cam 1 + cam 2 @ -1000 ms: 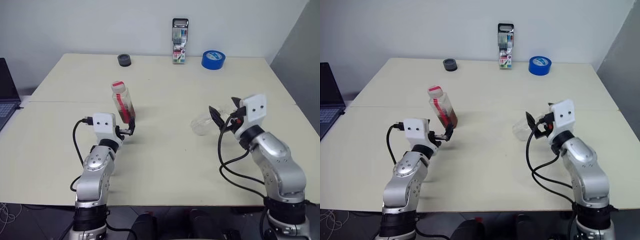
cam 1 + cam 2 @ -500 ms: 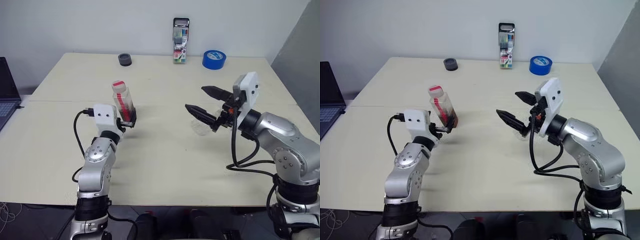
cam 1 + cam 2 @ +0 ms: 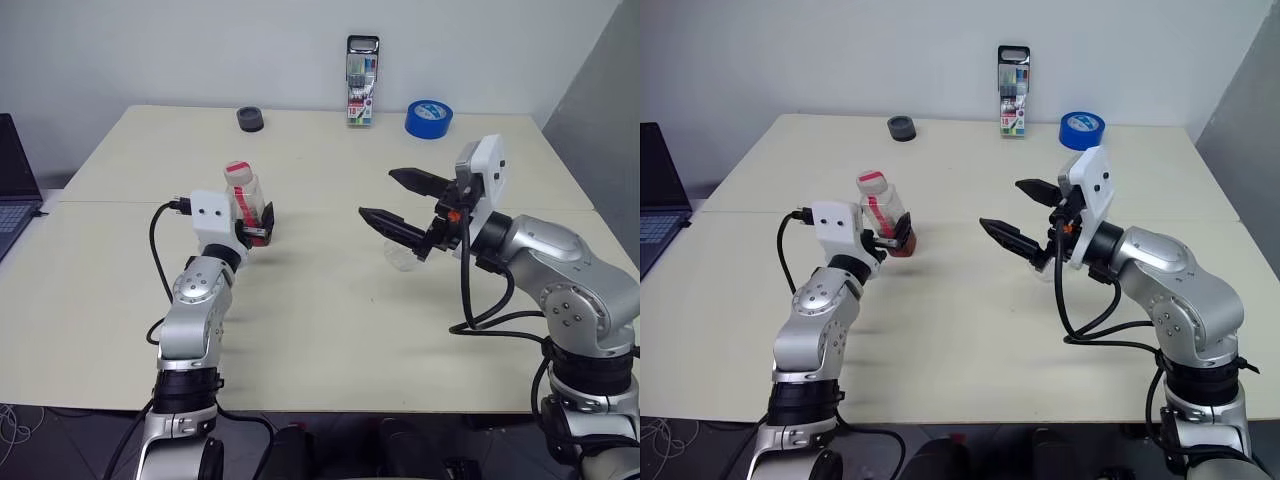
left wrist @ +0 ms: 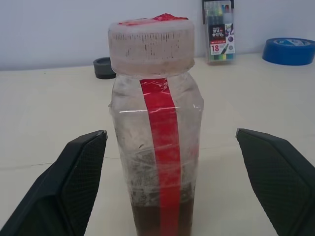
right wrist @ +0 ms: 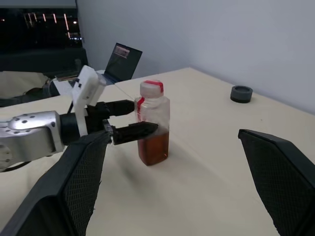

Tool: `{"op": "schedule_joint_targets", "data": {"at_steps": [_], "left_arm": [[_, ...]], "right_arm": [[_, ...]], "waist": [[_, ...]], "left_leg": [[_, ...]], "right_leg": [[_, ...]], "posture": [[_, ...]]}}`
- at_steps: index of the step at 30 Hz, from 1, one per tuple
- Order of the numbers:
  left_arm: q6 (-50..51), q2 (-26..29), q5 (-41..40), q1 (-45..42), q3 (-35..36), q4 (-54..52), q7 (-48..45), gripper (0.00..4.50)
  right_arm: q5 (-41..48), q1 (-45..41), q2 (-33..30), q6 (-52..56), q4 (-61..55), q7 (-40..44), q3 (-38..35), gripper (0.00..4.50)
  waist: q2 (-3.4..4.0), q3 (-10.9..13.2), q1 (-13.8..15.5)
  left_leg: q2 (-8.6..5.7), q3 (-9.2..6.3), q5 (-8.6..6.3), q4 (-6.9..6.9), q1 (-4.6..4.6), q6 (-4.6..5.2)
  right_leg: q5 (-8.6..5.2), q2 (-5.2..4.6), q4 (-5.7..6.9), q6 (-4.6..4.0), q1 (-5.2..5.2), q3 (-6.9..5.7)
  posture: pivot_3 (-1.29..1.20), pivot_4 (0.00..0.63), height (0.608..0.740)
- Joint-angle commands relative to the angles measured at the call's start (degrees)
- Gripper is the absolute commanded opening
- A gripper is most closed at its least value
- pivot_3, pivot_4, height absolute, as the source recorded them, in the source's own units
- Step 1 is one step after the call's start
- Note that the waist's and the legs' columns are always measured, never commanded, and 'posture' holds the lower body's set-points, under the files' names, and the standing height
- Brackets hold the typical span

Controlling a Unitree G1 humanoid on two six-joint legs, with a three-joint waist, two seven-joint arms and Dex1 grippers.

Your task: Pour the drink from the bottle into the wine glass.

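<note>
The bottle [image 3: 244,193] stands upright on the table [image 3: 320,310], with a pinkish-white cap and a red label strip. The drink [image 5: 153,147], reddish-brown, fills its lower part. My left gripper [image 3: 256,222] is open with a finger on each side of the bottle; in the left wrist view its fingers [image 4: 78,167] stand clear of the bottle [image 4: 156,147]. My right gripper [image 3: 377,193] is open and raised, pointing left toward the bottle. The wine glass [image 3: 398,263] shows as a clear shape low on the table, partly hidden under the right gripper's fingers.
At the table's far edge stand a marker-pen case [image 3: 361,82], a blue tape roll [image 3: 428,118] and a small dark round object [image 3: 250,120]. A laptop [image 3: 12,190] lies off the table's left side.
The right gripper has risen and swung left, turning from the wine glass to point at the bottle. The left gripper has moved forward and up around the bottle, which stays in place.
</note>
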Motion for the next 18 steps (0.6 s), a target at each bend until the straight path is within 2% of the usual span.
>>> {"op": "schedule_joint_targets", "data": {"at_steps": [1,10,18], "left_arm": [[-3.4,0.6,0.7,-3.0,0.5,2.5,0.1,4.47],[-8.3,0.8,1.4,-7.3,0.5,10.3,0.1,4.47],[-10.4,1.1,1.2,-8.5,0.7,12.9,-0.1,4.47]], "right_arm": [[1.2,-1.3,-0.6,0.0,-1.4,-0.2,-0.3,4.5],[0.6,-1.2,-0.3,0.0,-1.5,-1.2,0.0,4.5],[1.0,-0.9,-0.4,0.3,-2.1,-2.1,-0.1,4.5]], "waist": [[0.0,0.0,0.0],[0.0,0.0,0.0],[0.0,0.0,0.0]], "left_leg": [[0.0,0.0,0.0,0.0,0.0,0.0],[0.0,-0.02,0.01,0.0,-0.03,-0.01],[0.0,-0.02,0.01,0.01,-0.04,-0.02]], "right_leg": [[0.0,0.0,0.0,0.0,0.0,-0.01],[0.0,-0.01,-0.01,0.0,-0.02,-0.02],[0.0,-0.02,-0.01,0.0,-0.03,-0.03]], "posture": [[0.0,0.15,0.74],[0.0,0.15,0.74],[0.0,0.15,0.74]]}}
